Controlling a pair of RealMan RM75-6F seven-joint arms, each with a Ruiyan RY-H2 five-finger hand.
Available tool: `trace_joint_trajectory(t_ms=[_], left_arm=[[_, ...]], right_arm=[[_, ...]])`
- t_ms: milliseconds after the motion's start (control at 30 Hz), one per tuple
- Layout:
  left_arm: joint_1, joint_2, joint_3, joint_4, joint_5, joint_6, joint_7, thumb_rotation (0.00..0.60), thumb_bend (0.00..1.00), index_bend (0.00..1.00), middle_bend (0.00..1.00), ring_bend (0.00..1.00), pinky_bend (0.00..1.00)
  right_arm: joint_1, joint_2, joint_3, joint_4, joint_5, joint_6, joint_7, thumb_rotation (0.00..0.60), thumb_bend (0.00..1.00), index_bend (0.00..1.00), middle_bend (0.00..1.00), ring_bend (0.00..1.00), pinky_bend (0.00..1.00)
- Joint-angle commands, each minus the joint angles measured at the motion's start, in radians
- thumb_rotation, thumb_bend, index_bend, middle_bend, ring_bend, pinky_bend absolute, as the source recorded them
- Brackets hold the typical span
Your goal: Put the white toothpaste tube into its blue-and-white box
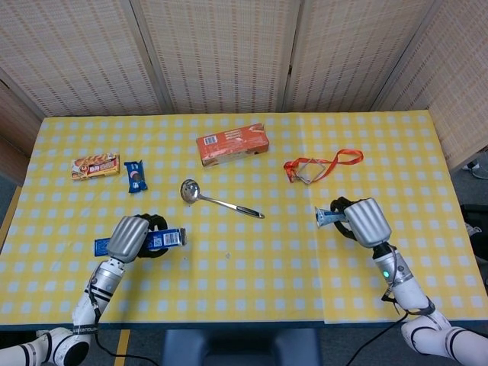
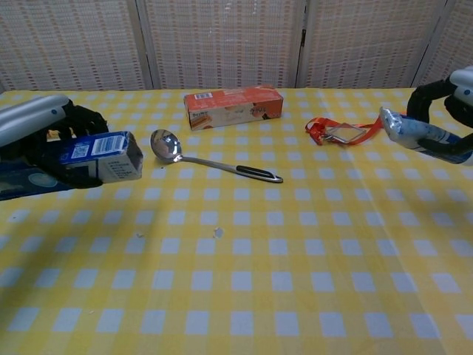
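- Left hand [image 1: 130, 237], lower left of the head view, grips our blue-and-white box [image 2: 100, 157] just above the table [image 1: 252, 282].
- Ladle [image 1: 216, 200] lies centre.
- Right hand [image 1: 367, 222], lower right, holds the blue-and-white toothpaste tube [image 2: 417, 134] aloft.

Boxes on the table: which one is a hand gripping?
The blue-and-white box, gripped by the left hand near the table's front left; the orange box lies untouched farther back.

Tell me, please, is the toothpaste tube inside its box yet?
Out: the right hand holds the toothpaste tube aloft, far from the box.
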Motion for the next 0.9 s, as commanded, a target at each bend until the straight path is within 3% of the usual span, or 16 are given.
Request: trace_joint_trajectory(t_ms=[33,200,333,533,900], left_arm=[[0.004,0.017,-0.008,-0.033,-0.01,0.003,-0.006,0.6,0.21,0.59,0.58,0.53,0.59],[0.007,0.031,-0.033,-0.101,-0.027,0.023,-0.004,0.6,0.21,0.59,0.58,0.53,0.59],[0.006,0.025,-0.044,-0.144,-0.032,0.039,0.026,0.6,0.21,0.59,0.58,0.53,0.59],[-0.002,-0.012,-0.051,-0.207,-0.028,0.056,0.056,0.6,0.21,0.59,0.58,0.53,0.59],[-0.019,-0.121,-0.091,-0.298,-0.087,0.085,0.101,0.6,0.21,0.59,0.62,0.55,0.59]], right_arm=[[-0.01,0.043,0.034,-0.155,0.026,0.003,0.244,0.6,0.53,0.85,0.66,0.82,0.82],[-0.004,0.115,0.071,-0.349,0.07,-0.058,0.579,0.6,0.53,0.85,0.66,0.82,0.82],[-0.007,0.108,0.1,-0.406,0.068,-0.027,0.65,0.6,0.53,0.85,0.66,0.82,0.82],[0.011,0.132,0.112,-0.539,0.046,-0.064,0.87,0.6,0.53,0.85,0.66,0.82,0.82],[0.051,0.065,0.146,-0.582,0.014,-0.054,1.078,0.6,0.53,0.85,0.66,0.82,0.82]])
